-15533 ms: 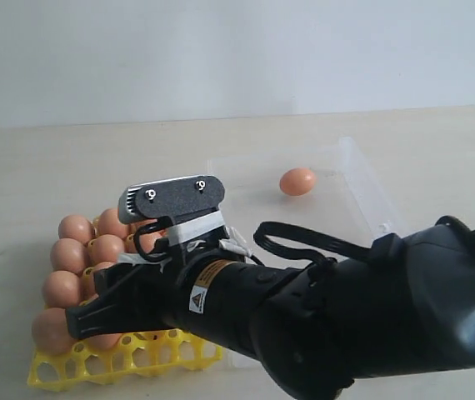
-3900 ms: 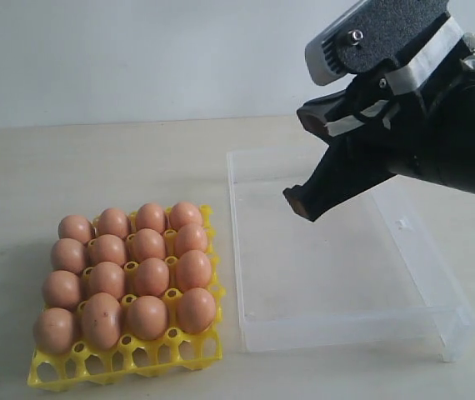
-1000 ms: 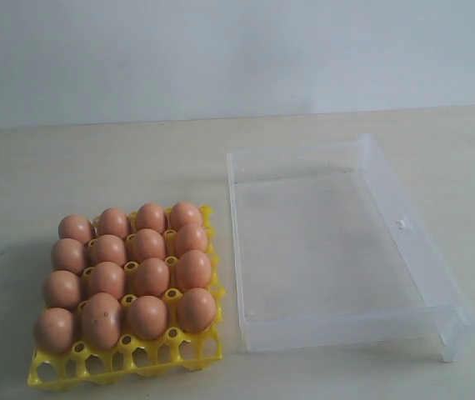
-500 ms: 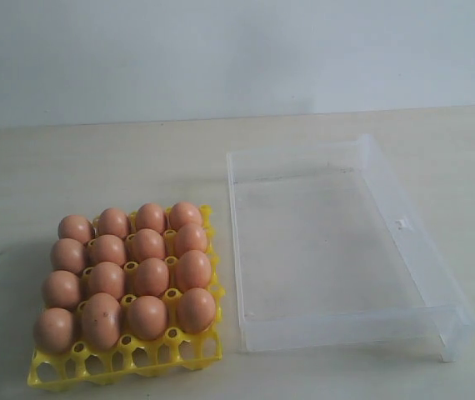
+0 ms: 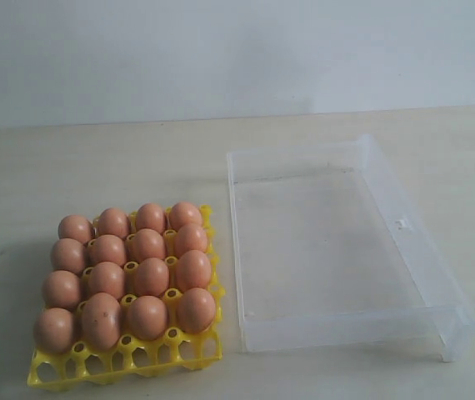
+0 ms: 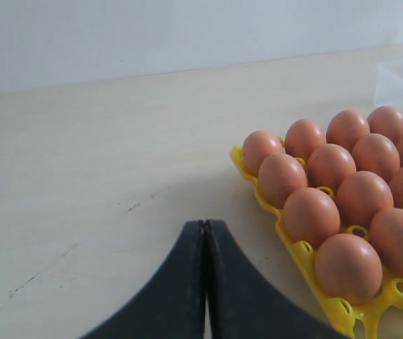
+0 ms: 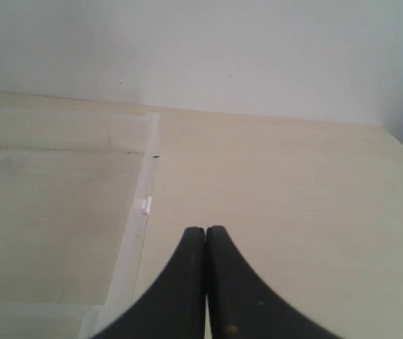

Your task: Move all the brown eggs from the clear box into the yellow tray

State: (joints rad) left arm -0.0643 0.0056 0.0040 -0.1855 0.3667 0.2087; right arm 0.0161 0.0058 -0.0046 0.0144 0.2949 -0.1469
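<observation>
Just beyond the left fingers [image 6: 180,282], pressed together on nothing, the brown eggs [image 5: 151,275] filled the yellow tray [image 5: 96,368]. The clear box [image 5: 362,327] near the right fingers [image 7: 184,282], likewise closed, held none. The eggs looked light, smooth and brittle, best gripped gently around the middle.

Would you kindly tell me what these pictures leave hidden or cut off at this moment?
Exterior view: the left end effector and right end effector lie outside the frame; the brown eggs hide the filled cups of the yellow tray.
Left wrist view: the picture's edge cuts the tray, so not every egg shows.
Right wrist view: the edges cut the clear box, leaving part of its floor unseen.
</observation>
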